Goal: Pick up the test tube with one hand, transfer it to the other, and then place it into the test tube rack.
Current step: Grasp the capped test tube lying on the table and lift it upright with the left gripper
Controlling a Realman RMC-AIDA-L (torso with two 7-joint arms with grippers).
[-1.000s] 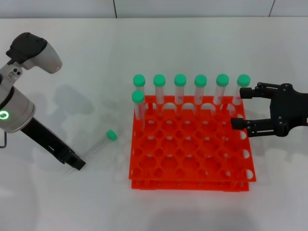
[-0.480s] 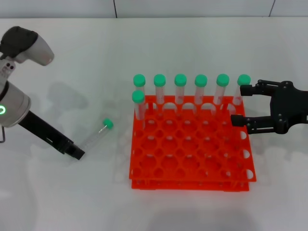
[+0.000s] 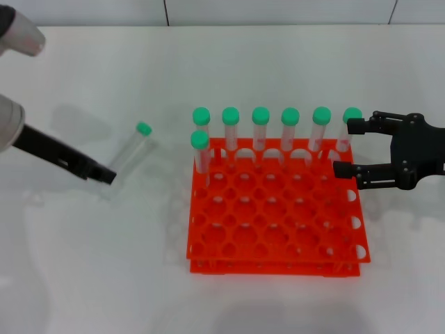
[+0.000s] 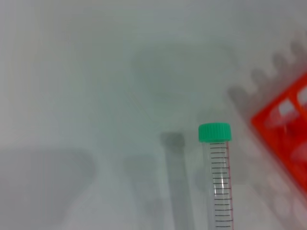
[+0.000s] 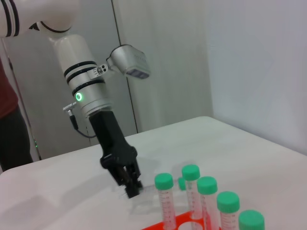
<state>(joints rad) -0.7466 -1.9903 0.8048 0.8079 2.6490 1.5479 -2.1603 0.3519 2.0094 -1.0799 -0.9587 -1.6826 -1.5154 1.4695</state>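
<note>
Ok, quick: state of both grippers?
Left gripper: shut on the test tube, lifted off the table.
Right gripper: open, holding nothing, beside the rack.

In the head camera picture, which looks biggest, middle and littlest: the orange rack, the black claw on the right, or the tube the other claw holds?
1. test tube rack
2. right gripper
3. test tube, held by the left gripper

You are looking down on a plain white table with soft grey shadows across it. At its far edge stands a pale panelled wall with dark seams. From the right wrist view, tall light-grey wall panels rise behind the table.
</note>
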